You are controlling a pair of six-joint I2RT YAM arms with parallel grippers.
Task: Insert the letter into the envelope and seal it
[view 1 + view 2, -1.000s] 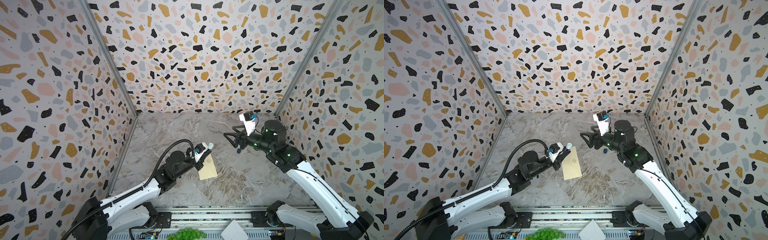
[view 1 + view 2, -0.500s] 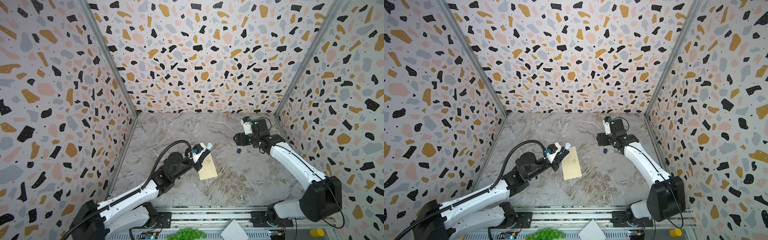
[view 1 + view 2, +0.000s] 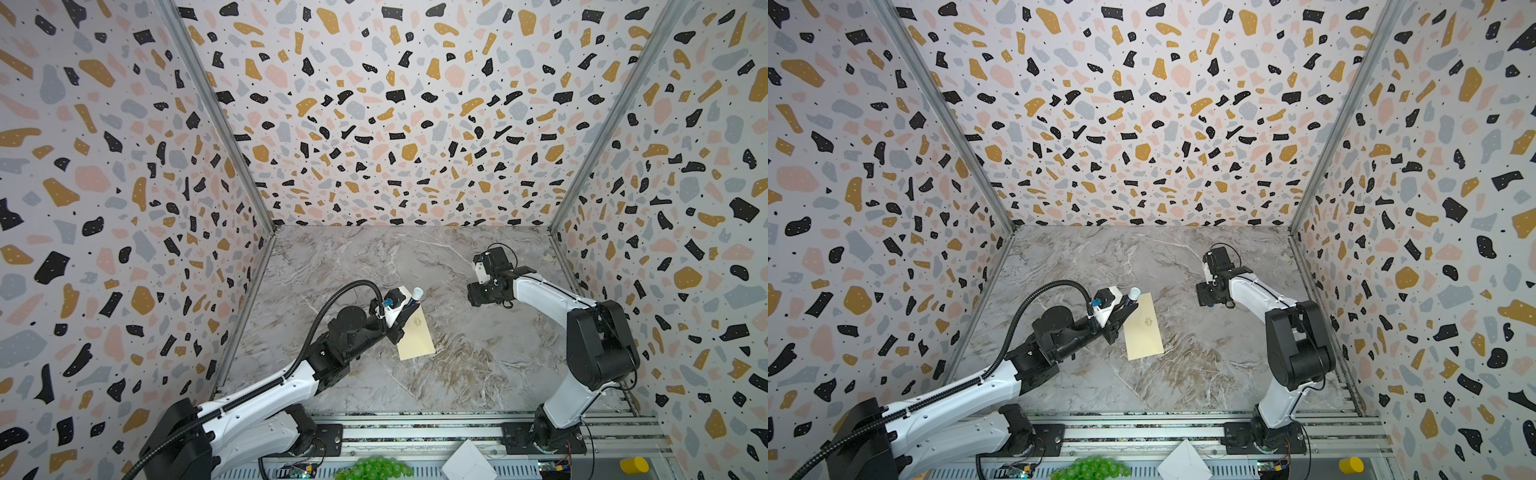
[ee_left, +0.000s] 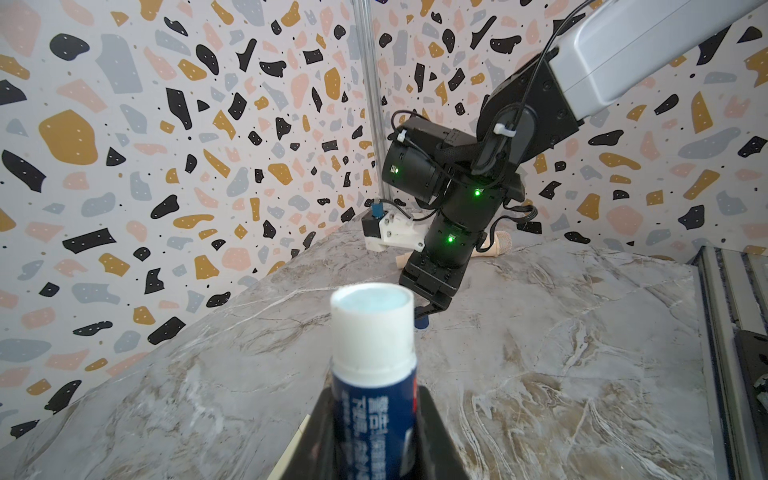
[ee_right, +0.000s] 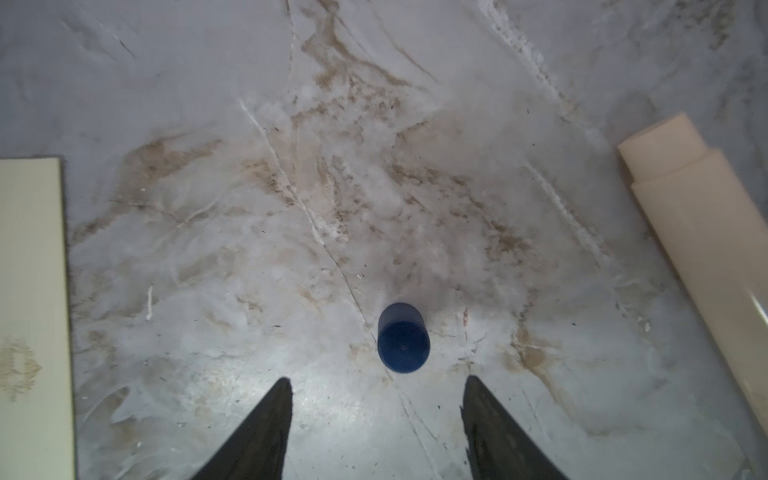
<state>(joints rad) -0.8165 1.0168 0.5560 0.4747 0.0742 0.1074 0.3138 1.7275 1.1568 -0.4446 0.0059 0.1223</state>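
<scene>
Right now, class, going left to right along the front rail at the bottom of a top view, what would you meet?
Green grapes → white folded paper → small yellow object

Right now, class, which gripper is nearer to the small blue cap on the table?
Right. The right gripper hangs open just over the blue cap. The left gripper, shut on the glue stick, is off across the table beside the envelope.
</scene>
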